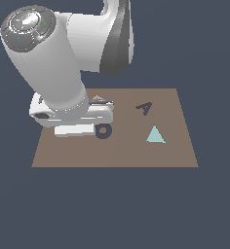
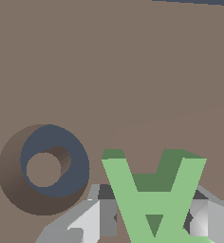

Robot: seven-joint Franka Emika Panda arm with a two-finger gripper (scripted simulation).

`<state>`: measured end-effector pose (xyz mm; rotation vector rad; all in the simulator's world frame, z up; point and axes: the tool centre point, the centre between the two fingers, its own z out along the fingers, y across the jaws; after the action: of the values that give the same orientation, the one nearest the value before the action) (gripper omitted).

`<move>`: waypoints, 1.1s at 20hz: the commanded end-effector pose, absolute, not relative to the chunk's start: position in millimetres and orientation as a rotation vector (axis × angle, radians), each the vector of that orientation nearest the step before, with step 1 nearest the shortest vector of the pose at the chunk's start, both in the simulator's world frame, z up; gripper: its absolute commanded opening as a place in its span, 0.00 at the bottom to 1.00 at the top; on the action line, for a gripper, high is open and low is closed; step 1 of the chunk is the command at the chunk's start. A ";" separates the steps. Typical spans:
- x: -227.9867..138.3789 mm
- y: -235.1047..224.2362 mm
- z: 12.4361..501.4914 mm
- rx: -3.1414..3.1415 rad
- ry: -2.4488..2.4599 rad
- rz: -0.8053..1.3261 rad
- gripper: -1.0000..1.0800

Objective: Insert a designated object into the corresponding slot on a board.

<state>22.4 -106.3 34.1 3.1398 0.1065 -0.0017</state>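
Note:
In the wrist view the light-green letter "A" [image 2: 154, 194] sits between my gripper's [image 2: 153, 219] two fingers [image 2: 106, 216], which close on its sides. It hangs a little above the brown board [image 2: 133, 71], beside the dark ring recess [image 2: 45, 168]. In the exterior view my hand [image 1: 75, 121] is low over the board's [image 1: 112, 153] left part, next to the ring [image 1: 103, 131], and the arm hides the green letter. The dark "A"-shaped slot [image 1: 144, 108] lies to the exterior view's right of my hand, uncovered.
A cyan triangle [image 1: 155, 135] lies on the board just in front of the slot. A small pinkish shape [image 1: 98, 98] peeks out behind my hand. The bulky arm links [image 1: 48, 53] loom over the board's left half.

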 end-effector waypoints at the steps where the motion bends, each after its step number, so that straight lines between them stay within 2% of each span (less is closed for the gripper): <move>1: 11.7 -96.8 34.7 3.142 0.024 -0.001 0.00; 13: -40.7 -28.0 36.8 3.103 -0.490 -0.001 0.00; 22: -62.0 33.5 38.3 3.021 -0.863 -0.001 0.00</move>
<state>-59.3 23.5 37.9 3.0378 -0.8015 -0.0021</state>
